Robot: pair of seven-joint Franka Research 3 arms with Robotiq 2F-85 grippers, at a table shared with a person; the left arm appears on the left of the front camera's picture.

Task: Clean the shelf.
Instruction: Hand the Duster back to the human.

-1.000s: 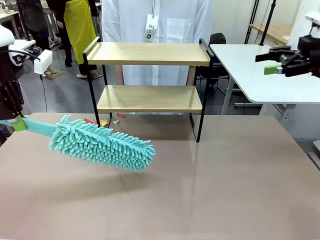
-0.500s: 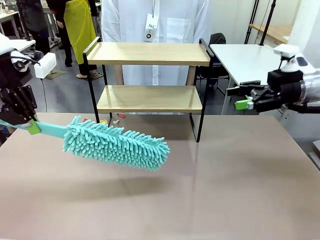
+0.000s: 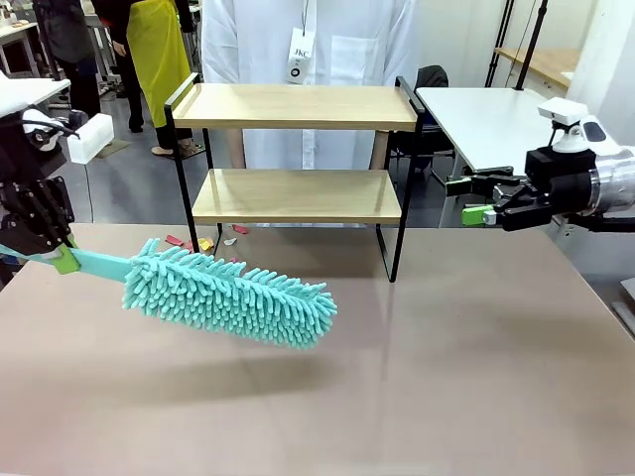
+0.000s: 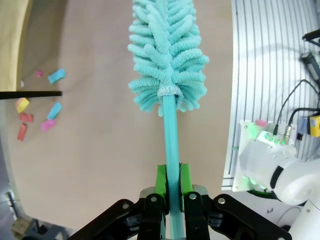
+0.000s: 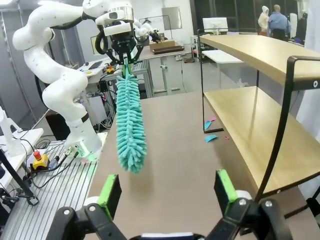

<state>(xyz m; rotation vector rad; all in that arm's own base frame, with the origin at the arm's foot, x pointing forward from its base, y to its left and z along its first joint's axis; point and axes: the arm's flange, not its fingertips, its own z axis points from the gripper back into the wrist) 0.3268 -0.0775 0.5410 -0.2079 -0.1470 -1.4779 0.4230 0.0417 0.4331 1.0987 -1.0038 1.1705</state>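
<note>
Duster raised, shelf not yet touched

The left hand [image 3: 62,260] pinches the handle of a fluffy turquoise microfibre duster [image 3: 230,297] above the brown desk [image 3: 446,377]; the right hand [image 3: 474,198] hangs spread and empty. The two-tier wooden shelf with black metal frame [image 3: 296,107] stands at the desk's far edge. Best to lift the head level over a board and sweep lengthwise, clear of the rails.

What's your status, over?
Left gripper shut on duster handle, held over table. Right gripper open, beside shelf. Shelf boards bare; coloured scraps on table under it. Path unobstructed.
</note>
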